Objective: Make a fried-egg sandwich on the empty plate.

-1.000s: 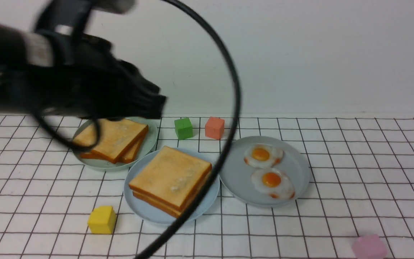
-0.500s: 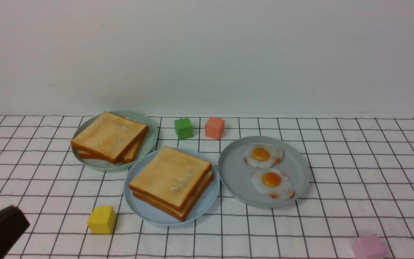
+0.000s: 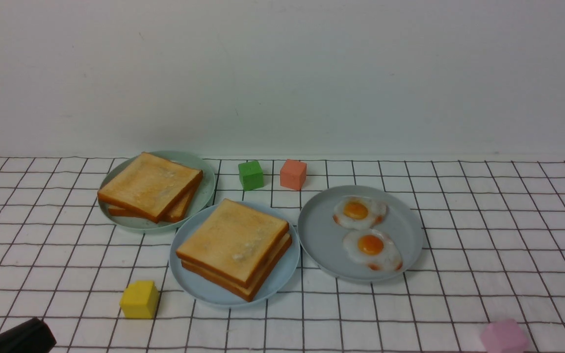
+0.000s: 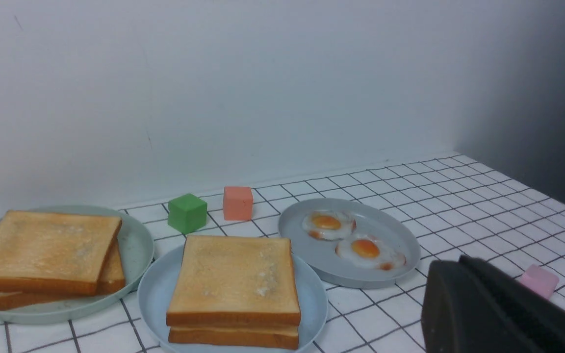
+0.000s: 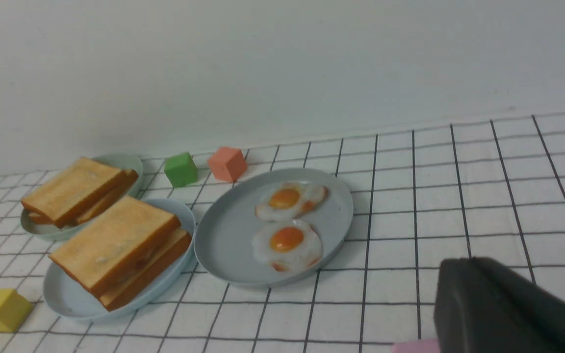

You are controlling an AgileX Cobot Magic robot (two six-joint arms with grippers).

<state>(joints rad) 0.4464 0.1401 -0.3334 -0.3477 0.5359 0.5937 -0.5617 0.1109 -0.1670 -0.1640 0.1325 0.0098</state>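
Nearest the robot, the left tool (image 3: pixel 15 338) shows only as a dark tip at the lower left corner of the front view, pulled low and away from the food; its jaws are closed with nothing between them, and the right tool (image 5: pixel 503 309), seen only in its own wrist view, is likewise closed and empty. Just beyond, past a yellow block (image 3: pixel 139 299), the blue plate (image 3: pixel 282 274) carries the fried-egg sandwich (image 3: pixel 233 247): two toast slices squarely stacked, a pale layer showing between them in the right wrist view, which I take to be the egg. The build looks finished, so the step is the retreat: keep both arms clear of the plates. Farther back sit the grey plate (image 3: pixel 321 240) with two eggs and the green plate (image 3: pixel 204 196) with spare toast.
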